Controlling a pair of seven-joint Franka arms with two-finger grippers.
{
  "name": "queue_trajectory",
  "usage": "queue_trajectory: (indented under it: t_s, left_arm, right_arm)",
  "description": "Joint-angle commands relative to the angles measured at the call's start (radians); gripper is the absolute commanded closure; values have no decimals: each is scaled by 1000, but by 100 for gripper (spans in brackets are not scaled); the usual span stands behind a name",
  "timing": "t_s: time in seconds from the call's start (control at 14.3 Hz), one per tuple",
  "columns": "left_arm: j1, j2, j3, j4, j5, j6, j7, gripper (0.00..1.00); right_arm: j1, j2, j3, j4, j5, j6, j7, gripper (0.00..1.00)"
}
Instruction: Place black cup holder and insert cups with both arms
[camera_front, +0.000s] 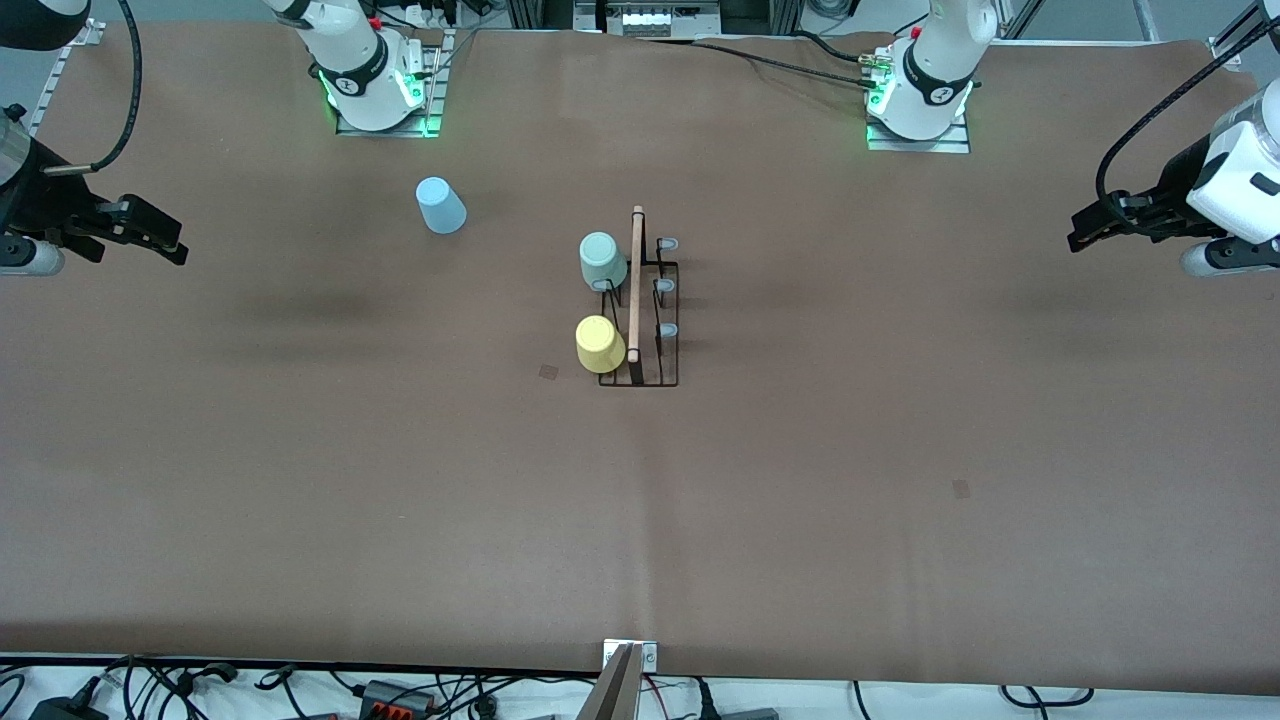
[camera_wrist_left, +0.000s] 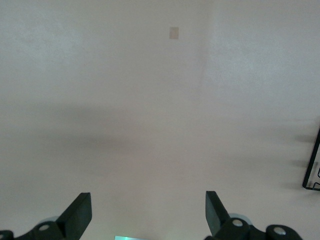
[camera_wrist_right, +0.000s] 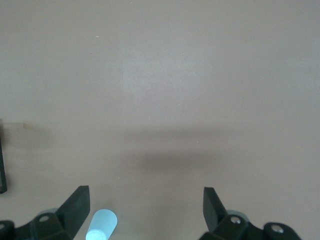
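Observation:
The black cup holder (camera_front: 636, 290) stands upright at the table's middle, its wooden rod on top. The mint green cup (camera_front: 601, 259) and the yellow cup (camera_front: 599, 343) sit upside down on prongs on the side toward the right arm's end. The three prongs (camera_front: 664, 286) on the side toward the left arm's end are bare. The light blue cup (camera_front: 440, 205) stands upside down on the table near the right arm's base. My right gripper (camera_front: 175, 245) is open and empty over the right arm's end of the table. In the right wrist view the right gripper (camera_wrist_right: 145, 195) is off to the side of the blue cup (camera_wrist_right: 101, 225). My left gripper (camera_front: 1080, 228) is open and empty over the left arm's end. The left wrist view also shows the left gripper (camera_wrist_left: 148, 200).
The brown table cover (camera_front: 800, 450) has small dark marks (camera_front: 549, 371) beside the yellow cup and nearer the camera (camera_front: 961, 488). The arm bases (camera_front: 380, 85) (camera_front: 920, 95) stand along the table's edge farthest from the camera. Cables (camera_front: 400, 690) and a metal bracket (camera_front: 630, 660) lie along the nearest edge.

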Motion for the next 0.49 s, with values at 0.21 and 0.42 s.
queue_trajectory:
  t_s: [0.21,0.42]
  left_arm:
    - [4,12,-9,23,-24,-7,3,0]
    - [5,12,-9,23,-24,-7,3,0]
  right_arm:
    - [-15,-22,10,-20,-3,-4,-14,0]
    - [-15,-25,10,-22,-3,-8,-16,0]
